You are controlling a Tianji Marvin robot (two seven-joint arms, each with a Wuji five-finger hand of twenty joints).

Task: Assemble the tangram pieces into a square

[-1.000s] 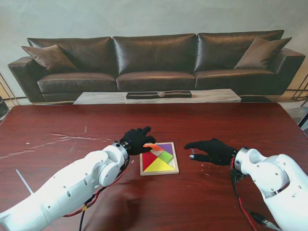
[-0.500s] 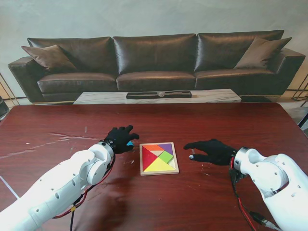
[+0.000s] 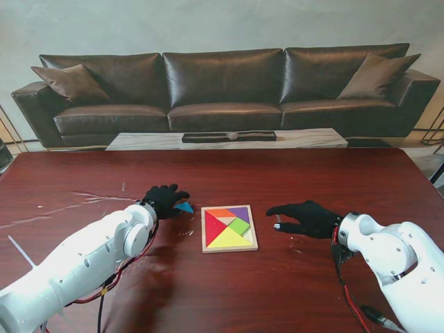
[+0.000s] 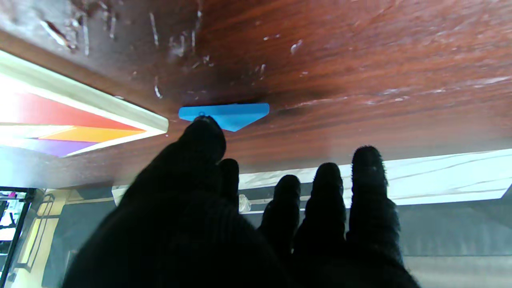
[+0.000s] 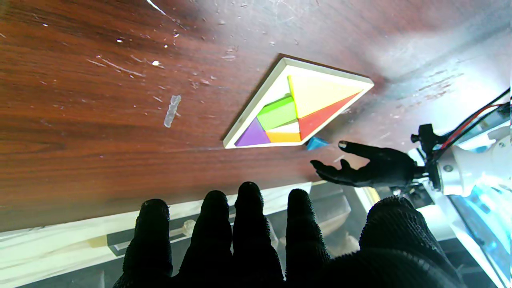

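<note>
The tray (image 3: pixel 229 248) lies flat on the bench (image 3: pixel 312 173), holding red (image 3: pixel 213 227), yellow (image 3: pixel 230 239), green (image 3: pixel 239 225), orange (image 3: pixel 220 213) and purple (image 3: pixel 240 212) pieces, with a pale bare gap among them seen from the right wrist; a blue triangle (image 3: pixel 184 207) lies flat on the bench just left of the tray's far left corner, apart from its frame; the left hand (image 3: pixel 164 200) hangs left of the tray, just beside the triangle on its far side from the tray, palm down, fingers loosely apart and holding nothing; from the left wrist one fingertip (image 4: pixel 202 134) overlaps the triangle's near edge, though whether it touches cannot be told; the other fingers reach past the triangle to one side; the right hand (image 3: pixel 304 217) sits right of the tray, well clear of it, palm down, fingers spread and empty; a small pale scrap (image 5: pixel 172 110) lies on the bench between that hand and the tray.
</note>
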